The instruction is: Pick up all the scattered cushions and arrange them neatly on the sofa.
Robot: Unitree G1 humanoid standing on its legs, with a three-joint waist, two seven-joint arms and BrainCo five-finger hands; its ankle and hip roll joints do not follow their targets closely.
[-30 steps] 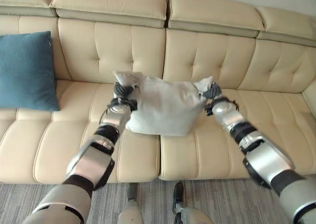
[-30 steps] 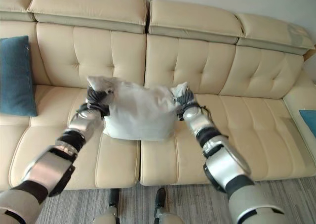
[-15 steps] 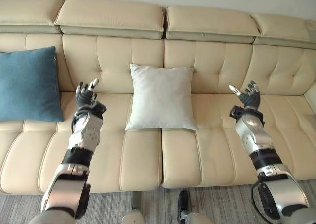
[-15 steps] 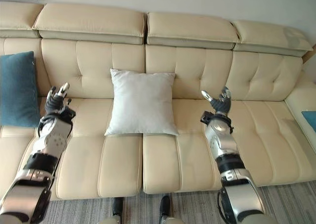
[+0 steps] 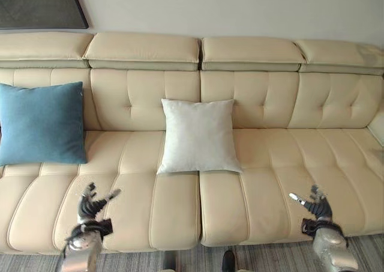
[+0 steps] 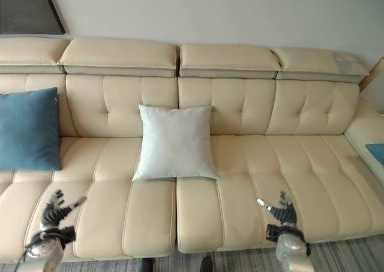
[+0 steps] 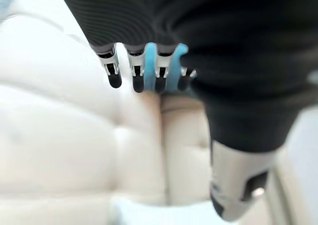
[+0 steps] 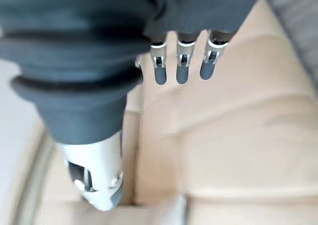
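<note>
White cushion (image 5: 198,136) upright on sofa (image 5: 282,164) (centred)

Blue cushion (image 5: 42,123) edge-cropped

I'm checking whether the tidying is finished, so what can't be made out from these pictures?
- Blue cushion: its left side is cut off by the edge of both eye views.
- Another blue thing at the sofa's far right end: mostly cut off by the right eye view's edge, so whether it is a cushion cannot be told.
- Floor: the eye views' lower edge leaves just a strip in front of the sofa.
- White cushion: its back is hidden against the backrest.
</note>
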